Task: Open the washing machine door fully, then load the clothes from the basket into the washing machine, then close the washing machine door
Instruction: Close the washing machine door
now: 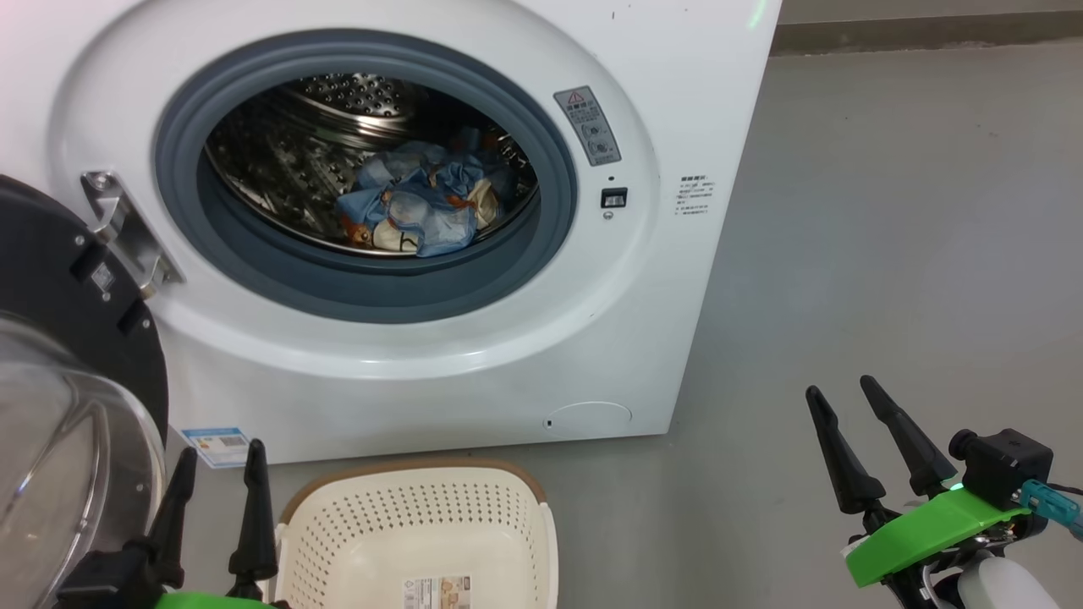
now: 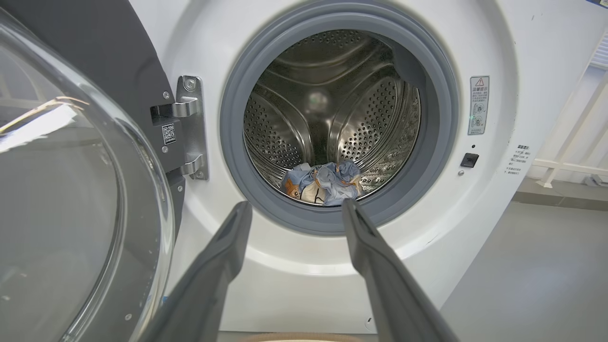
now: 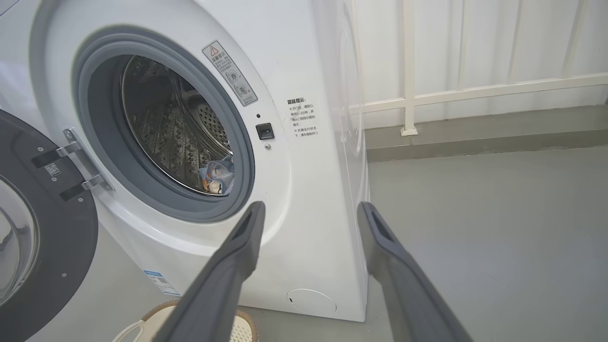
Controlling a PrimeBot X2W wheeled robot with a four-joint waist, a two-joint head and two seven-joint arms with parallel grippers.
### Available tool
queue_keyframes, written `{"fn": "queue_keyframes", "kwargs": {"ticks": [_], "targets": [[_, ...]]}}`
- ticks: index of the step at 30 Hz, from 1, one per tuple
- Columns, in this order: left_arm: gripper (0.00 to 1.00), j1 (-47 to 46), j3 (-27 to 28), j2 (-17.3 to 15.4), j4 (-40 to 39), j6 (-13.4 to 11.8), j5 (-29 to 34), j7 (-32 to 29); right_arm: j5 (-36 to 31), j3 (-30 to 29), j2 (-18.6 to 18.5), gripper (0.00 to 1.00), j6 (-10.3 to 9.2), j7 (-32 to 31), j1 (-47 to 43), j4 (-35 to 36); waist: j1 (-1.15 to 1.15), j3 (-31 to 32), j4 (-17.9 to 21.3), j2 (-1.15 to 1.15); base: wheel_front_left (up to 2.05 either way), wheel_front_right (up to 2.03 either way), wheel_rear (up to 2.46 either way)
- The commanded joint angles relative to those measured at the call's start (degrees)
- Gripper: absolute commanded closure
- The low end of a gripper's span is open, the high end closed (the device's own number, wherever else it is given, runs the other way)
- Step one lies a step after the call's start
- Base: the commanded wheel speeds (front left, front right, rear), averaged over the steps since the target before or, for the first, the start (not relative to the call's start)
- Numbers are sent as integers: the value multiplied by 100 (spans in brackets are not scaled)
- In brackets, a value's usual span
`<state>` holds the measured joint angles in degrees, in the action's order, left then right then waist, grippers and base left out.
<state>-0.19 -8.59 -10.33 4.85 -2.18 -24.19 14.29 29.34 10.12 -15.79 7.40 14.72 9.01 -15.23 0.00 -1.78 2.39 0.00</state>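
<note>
Clothes (image 1: 419,207) in the drum, door open, both grippers spread and holding nothing.
The bundle lies at the drum's bottom inside the washing machine (image 1: 474,355). The washing machine door (image 1: 76,338) hangs open on its left hinge. The basket (image 1: 415,524) stands on the floor (image 1: 888,254) before the machine. The left gripper (image 1: 221,448) is beside its left rim, the right gripper (image 1: 840,386) well apart.

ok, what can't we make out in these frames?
Basket: head view's bottom edge cuts off its near half.
Door: head view's left edge crops it.
Warning label: print too small to read in any view.
Clothes: in the right wrist view the gasket hides most of the bundle.
</note>
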Motion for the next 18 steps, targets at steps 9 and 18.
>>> {"fn": "queue_keyframes", "kwargs": {"ticks": [9, 18], "targets": [[0, -20, 244, -23, -94, 90, 76, 71, 2, 128, -63, 0, 9, 28, 16, 99, 0, 45, 10, 0, -158, 158, 0], [0, -34, 217, -31, -44, 109, 76, 71, 15, 157, -76, 0, 9, 28, 25, 95, 0, 28, 14, 0, -66, 66, 0]]}}
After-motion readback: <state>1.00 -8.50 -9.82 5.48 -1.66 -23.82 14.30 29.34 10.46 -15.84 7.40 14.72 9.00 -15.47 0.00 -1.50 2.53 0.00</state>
